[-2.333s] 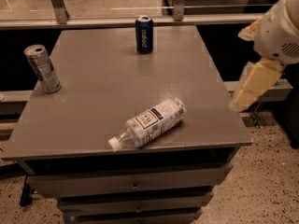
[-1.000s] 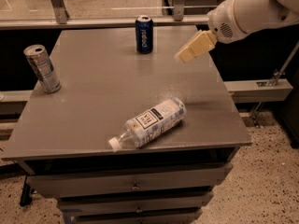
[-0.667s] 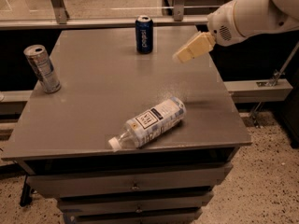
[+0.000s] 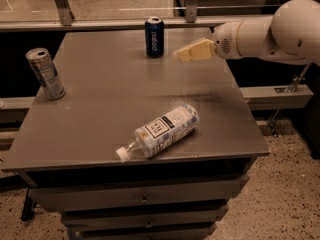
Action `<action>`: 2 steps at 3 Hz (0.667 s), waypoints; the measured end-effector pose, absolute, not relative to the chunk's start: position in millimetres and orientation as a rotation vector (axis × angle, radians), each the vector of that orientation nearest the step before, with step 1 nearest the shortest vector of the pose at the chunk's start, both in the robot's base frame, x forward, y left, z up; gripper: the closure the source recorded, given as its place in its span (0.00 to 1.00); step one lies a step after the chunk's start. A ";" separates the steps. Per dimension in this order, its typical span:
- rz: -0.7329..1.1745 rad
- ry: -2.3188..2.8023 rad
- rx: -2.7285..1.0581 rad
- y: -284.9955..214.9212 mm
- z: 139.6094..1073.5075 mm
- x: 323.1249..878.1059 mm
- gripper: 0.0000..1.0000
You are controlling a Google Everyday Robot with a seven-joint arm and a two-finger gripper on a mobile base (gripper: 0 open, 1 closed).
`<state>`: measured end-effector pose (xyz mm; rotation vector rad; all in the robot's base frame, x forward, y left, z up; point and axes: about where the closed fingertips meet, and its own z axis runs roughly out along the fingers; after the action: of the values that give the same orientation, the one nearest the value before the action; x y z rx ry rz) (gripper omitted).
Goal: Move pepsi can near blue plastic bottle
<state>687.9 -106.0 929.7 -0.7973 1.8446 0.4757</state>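
Note:
The pepsi can [image 4: 154, 36] stands upright near the far edge of the grey table [image 4: 105, 104], dark blue with white lettering. The blue plastic bottle [image 4: 159, 131] lies on its side near the table's front edge, its white cap pointing front left. My gripper [image 4: 181, 53] reaches in from the right on a white arm [image 4: 270, 31] and hovers above the table just right of the pepsi can, apart from it and holding nothing.
A silver-grey slim can [image 4: 45, 74] stands upright at the table's left edge. The table has drawers below its front. A glass partition with metal posts runs behind the table. A shelf edge [image 4: 275, 96] sits to the right.
My gripper swung from the table's right side in over its far right corner, then moved left toward the pepsi can. The can and the bottle have not moved.

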 end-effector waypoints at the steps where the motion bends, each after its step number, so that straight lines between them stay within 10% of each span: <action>1: 0.548 1.746 -0.697 -88.5 933.0 725.2 0.00; 2: 0.593 1.651 -0.698 -63.0 934.0 755.2 0.00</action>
<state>755.2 -63.0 934.0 -0.6984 1.6509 0.5934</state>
